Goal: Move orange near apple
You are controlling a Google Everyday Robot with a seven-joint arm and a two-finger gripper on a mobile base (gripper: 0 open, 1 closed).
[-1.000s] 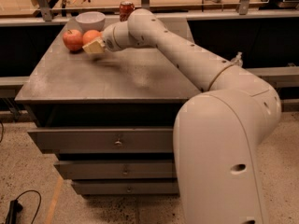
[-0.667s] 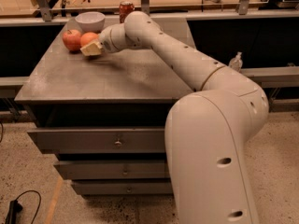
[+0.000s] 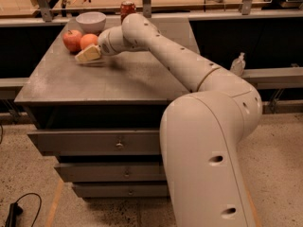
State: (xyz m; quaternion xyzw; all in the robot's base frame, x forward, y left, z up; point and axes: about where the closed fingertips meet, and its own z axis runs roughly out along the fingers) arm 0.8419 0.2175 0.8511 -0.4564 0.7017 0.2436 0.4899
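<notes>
The red apple (image 3: 72, 40) sits at the table's far left, in front of a white bowl. The orange (image 3: 88, 41) rests on the table right beside the apple, on its right, touching or nearly touching it. My gripper (image 3: 88, 55), pale yellow at its tip, is just in front of the orange and low over the tabletop, with the white arm reaching in from the right. The gripper's tip covers the orange's lower edge. I cannot tell whether the gripper touches the orange.
A white bowl (image 3: 91, 21) and a red can (image 3: 128, 8) stand at the back of the grey table (image 3: 94, 86). Drawers are below the tabletop. A wooden counter with rails runs behind. A clear bottle (image 3: 239, 63) stands on a ledge at the right.
The gripper has shifted slightly left and toward the table's front. The orange now shows more fully, next to the apple. The apple has not moved.
</notes>
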